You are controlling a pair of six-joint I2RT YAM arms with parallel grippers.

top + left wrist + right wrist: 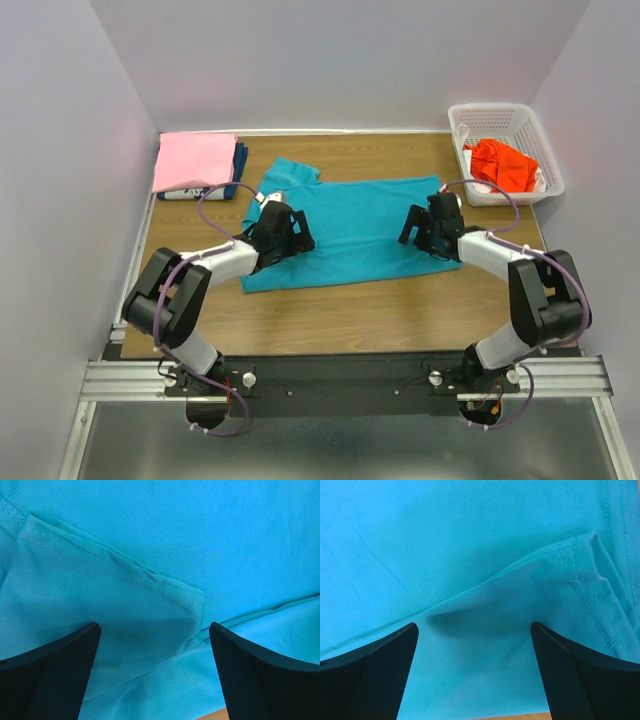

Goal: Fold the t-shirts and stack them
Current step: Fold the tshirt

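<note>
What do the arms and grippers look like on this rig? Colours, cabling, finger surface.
The left arm and right arm both have chunky black joint housings with silver-white links between them. A thin lilac cable loops along each arm. The left gripper and right gripper are black. Their fingers are tapered, with a fine dotted texture. No markings are visible.

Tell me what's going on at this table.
Two robot arms are working on a teal t-shirt spread flat on the table. The left gripper and right gripper are each down at one end of it, jaws open over a folded-in edge, gripping nothing yet. A folded pink t-shirt lies on a dark blue t-shirt at the far left corner. An orange-red t-shirt sits crumpled in the white basket.
</note>
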